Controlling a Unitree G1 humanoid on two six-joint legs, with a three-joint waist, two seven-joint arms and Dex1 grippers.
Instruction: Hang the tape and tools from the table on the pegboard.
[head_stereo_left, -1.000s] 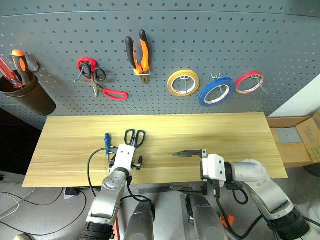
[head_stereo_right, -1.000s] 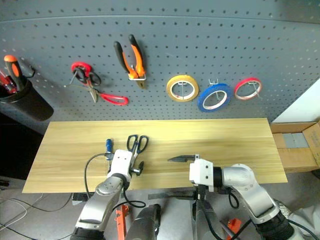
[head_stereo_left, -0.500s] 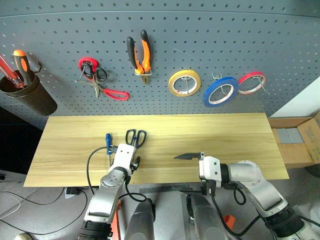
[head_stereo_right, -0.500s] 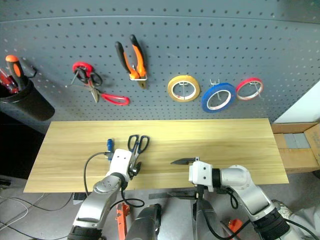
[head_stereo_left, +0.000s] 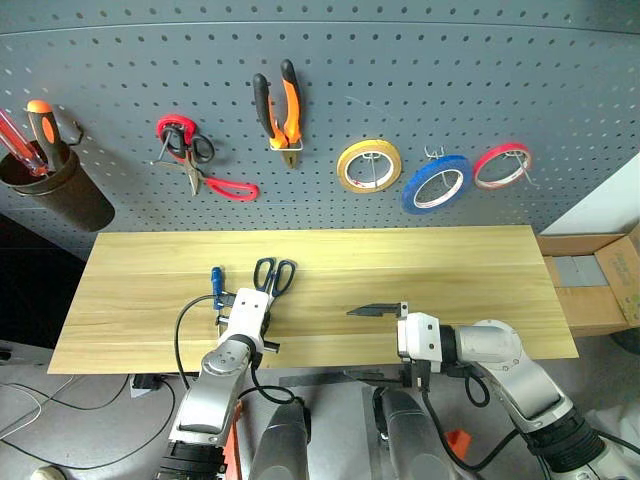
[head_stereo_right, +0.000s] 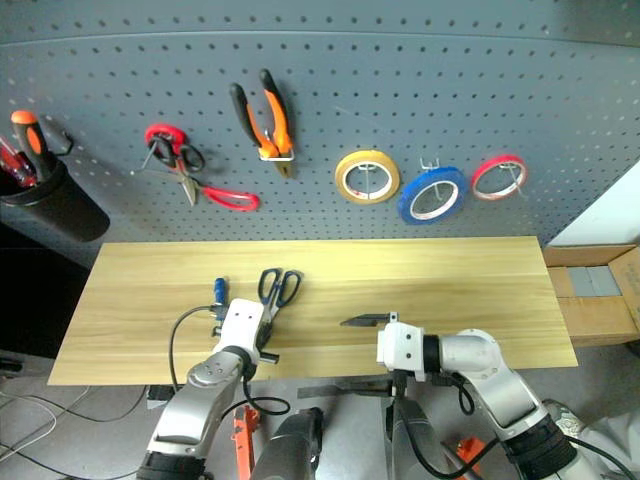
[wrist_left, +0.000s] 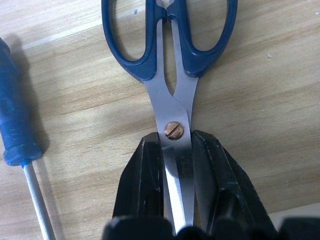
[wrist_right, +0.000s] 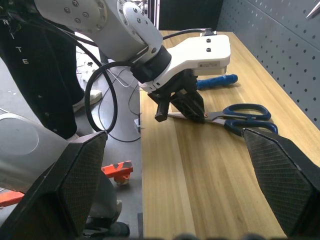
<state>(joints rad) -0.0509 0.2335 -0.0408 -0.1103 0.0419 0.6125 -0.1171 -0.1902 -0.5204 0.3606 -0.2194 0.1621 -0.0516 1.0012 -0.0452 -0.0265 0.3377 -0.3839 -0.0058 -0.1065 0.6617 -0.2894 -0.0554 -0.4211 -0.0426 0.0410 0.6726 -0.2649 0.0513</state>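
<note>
Dark blue-handled scissors (wrist_left: 172, 107) lie on the light wooden table (head_stereo_left: 450, 260), handles toward the pegboard (head_stereo_left: 500, 80). My left gripper (wrist_left: 175, 142) is shut on their blades just below the brass pivot screw. The small blue-handled screwdriver (head_stereo_left: 215, 280) lies right beside them. My right gripper (head_stereo_left: 350, 345) stands open at the table's front edge, pointing left toward the left gripper, with nothing in it. The orange-and-black pliers (head_stereo_left: 278, 105) and the blue tape (head_stereo_left: 412, 197) hang on the pegboard.
A yellow roll (head_stereo_left: 342, 165), a red roll (head_stereo_left: 505, 148) and red-handled snips (head_stereo_left: 235, 188) also hang on the board. A black cup (head_stereo_left: 60, 195) holding screwdrivers sits at its far left. A cardboard box (head_stereo_left: 590, 285) stands past the table's right end.
My left gripper's fingers have closed onto the scissors' blades. The right gripper has sunk slightly and stays open.
</note>
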